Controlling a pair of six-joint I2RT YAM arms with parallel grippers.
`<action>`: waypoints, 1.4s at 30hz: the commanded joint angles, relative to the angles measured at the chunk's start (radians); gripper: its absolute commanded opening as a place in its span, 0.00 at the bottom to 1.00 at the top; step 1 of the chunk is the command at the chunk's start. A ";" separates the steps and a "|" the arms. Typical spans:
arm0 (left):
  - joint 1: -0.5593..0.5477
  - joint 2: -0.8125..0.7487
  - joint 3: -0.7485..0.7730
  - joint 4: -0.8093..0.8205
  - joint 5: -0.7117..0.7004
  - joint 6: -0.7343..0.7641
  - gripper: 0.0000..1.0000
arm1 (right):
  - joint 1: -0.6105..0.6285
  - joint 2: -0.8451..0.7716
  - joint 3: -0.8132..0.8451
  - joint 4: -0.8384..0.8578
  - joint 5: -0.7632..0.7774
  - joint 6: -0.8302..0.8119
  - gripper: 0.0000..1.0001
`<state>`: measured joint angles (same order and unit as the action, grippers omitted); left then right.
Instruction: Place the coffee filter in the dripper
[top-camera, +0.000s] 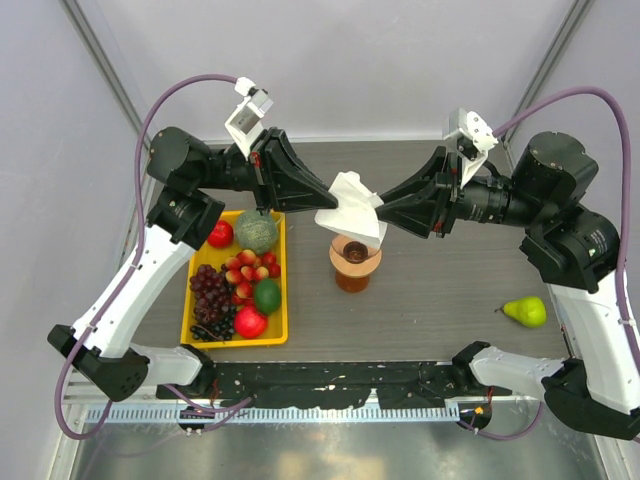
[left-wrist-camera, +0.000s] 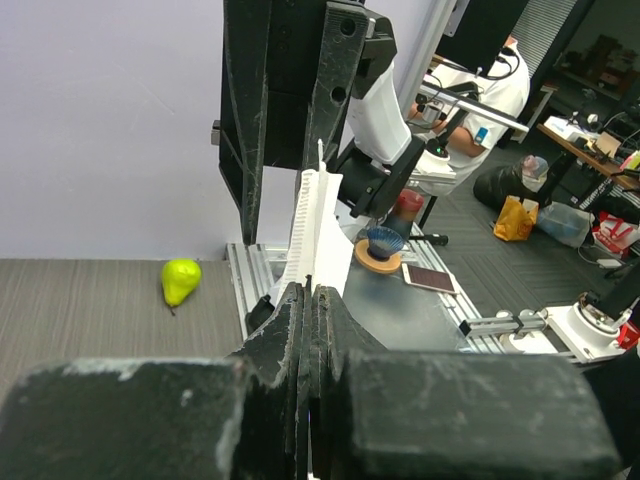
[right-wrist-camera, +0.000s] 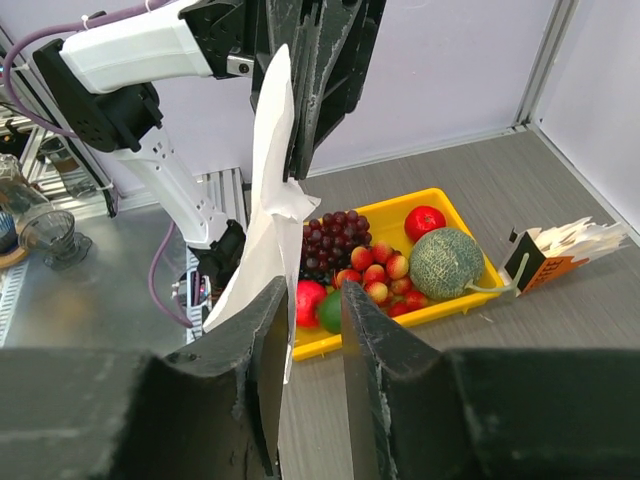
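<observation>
a: how far along is this?

b: not done. the coffee filter (top-camera: 348, 204) is up in the air, at about 12 o'clock from the dripper (top-camera: 355, 252) in the overhead view. it looks to be high above the rim, and nothing white sits in the bowl.

a: who has it?

b: the left gripper (left-wrist-camera: 310, 300) is clenched on it. its wrist view shows the paper's edge pinched between closed fingers. the right gripper (right-wrist-camera: 308, 300) reaches in from 3 o'clock with its jaws a little apart. a strip of paper shows in the gap, but i can't tell whether it's actually gripped.

a: what's left?

b: my guess is that the paper, which looks flat and folded, has to be opened into a cone, lowered into the dripper and let go.

a: anything nearby?

b: a yellow tray (top-camera: 283, 300) of fruit at 9 o'clock from the dripper, and a pear (top-camera: 526, 311) at 4 o'clock.

a: any brands or writing?

b: none i can read. the bundle of spare papers (right-wrist-camera: 585, 240) in the right wrist view stands in a small box (right-wrist-camera: 545, 270), dark and orange, but any print on it is too small to make out.
</observation>
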<state>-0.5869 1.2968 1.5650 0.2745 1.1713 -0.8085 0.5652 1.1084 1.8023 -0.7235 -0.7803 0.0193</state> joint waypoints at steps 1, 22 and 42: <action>-0.007 -0.007 0.027 0.043 0.013 -0.011 0.02 | -0.002 -0.013 -0.003 0.068 -0.026 -0.007 0.33; 0.073 -0.071 0.104 -0.355 -0.077 0.459 0.99 | -0.027 -0.024 -0.165 0.277 -0.073 0.278 0.05; -0.178 -0.249 -0.017 -0.805 -0.533 1.585 0.99 | -0.125 -0.015 -0.273 0.430 -0.165 0.587 0.05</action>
<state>-0.7136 1.0328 1.5627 -0.4911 0.7620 0.6327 0.4431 1.0988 1.5345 -0.3565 -0.9085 0.5587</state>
